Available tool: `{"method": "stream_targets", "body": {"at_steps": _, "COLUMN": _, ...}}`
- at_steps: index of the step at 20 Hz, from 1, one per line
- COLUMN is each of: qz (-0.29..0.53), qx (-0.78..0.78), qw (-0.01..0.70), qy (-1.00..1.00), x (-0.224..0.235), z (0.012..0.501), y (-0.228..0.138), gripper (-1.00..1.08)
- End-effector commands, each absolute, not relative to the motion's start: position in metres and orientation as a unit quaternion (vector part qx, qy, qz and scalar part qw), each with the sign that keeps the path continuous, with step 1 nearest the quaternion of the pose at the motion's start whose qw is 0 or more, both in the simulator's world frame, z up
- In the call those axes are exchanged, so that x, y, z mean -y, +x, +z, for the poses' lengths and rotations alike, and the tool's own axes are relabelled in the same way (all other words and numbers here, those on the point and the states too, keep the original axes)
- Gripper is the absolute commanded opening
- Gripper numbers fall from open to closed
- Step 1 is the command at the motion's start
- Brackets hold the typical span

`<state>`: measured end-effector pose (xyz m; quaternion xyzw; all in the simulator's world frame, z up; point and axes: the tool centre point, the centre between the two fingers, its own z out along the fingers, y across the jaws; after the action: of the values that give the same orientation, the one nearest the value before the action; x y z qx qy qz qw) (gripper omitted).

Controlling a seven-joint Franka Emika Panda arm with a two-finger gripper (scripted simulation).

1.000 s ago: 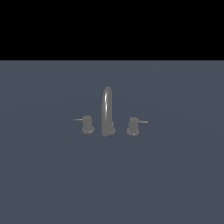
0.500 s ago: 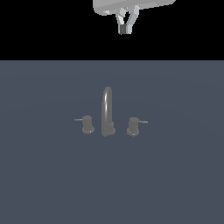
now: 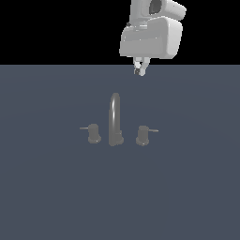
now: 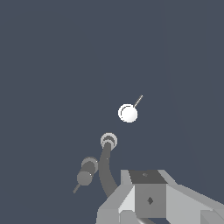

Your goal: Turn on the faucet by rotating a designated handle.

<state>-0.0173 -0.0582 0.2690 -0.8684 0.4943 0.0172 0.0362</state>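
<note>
We judge the task barely begun: our narrow-set, empty white end effector hangs well above the untouched stubby grey knob handle of the dull grey metal faucet.

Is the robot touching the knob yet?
No. The tool hangs high above the handle, with bare floor showing between them.

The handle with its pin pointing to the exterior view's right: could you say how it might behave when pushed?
The handle looks rigid metal, so likely stiff. Its thin pin suggests it would pivot rather than slide. Smooth grey finish could prove slippery for the gripper.
</note>
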Motion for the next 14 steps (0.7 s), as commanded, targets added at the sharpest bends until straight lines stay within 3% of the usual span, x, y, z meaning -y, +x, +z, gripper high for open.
{"method": "stream_targets", "body": {"at_steps": 1, "qz": 0.017, "qx": -0.529, "qw": 0.033, "qy": -0.848, "x": 0.066, "z": 0.245, "y": -0.007, "gripper": -1.00}}
{"method": "stream_targets", "body": {"at_steps": 14, "qz": 0.008, "qx": -0.679, "qw": 0.011, "qy": -0.734, "x": 0.105, "z": 0.118, "y": 0.023, "gripper": -1.00}}
